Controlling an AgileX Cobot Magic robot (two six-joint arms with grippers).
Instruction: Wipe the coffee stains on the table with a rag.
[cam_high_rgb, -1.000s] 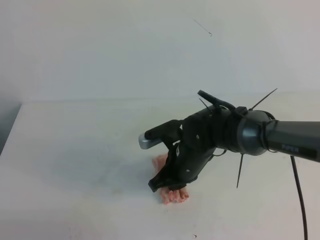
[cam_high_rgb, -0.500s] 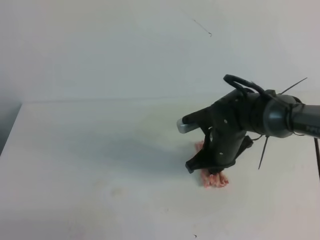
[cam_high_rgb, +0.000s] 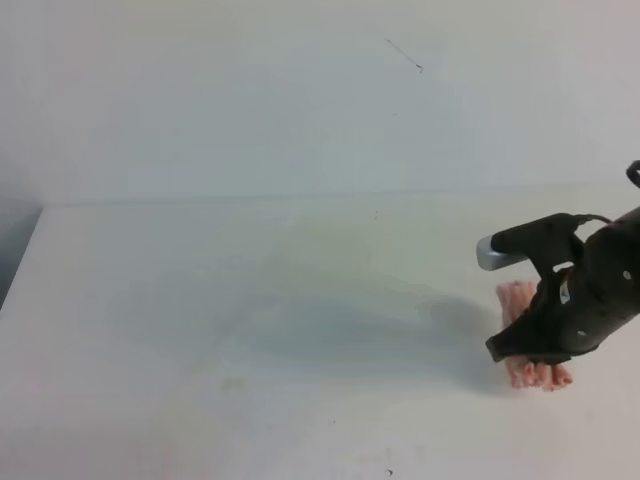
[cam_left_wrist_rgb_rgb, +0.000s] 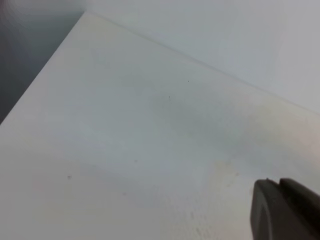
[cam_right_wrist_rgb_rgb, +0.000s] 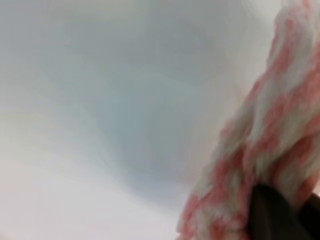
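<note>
My right gripper (cam_high_rgb: 535, 352) is at the right edge of the exterior view, shut on the pink-and-white rag (cam_high_rgb: 541, 376), and presses it onto the white table (cam_high_rgb: 200, 300). The rag's ends stick out above and below the black gripper body. In the right wrist view the rag (cam_right_wrist_rgb_rgb: 270, 145) fills the right side, with a dark fingertip (cam_right_wrist_rgb_rgb: 267, 212) against it. No glossy tan coffee puddle shows in any view; only faint yellowish smudges mark the tabletop. My left gripper (cam_left_wrist_rgb_rgb: 280, 210) shows only in the left wrist view, fingers together and empty above the table (cam_left_wrist_rgb_rgb: 125, 150).
The table's left edge (cam_high_rgb: 25, 255) drops to a dark floor, also seen in the left wrist view (cam_left_wrist_rgb_rgb: 45, 65). A pale wall (cam_high_rgb: 300, 100) rises behind the table's far edge.
My right gripper has slid the rag to the right across the table, from the middle to the right edge of the exterior view.
</note>
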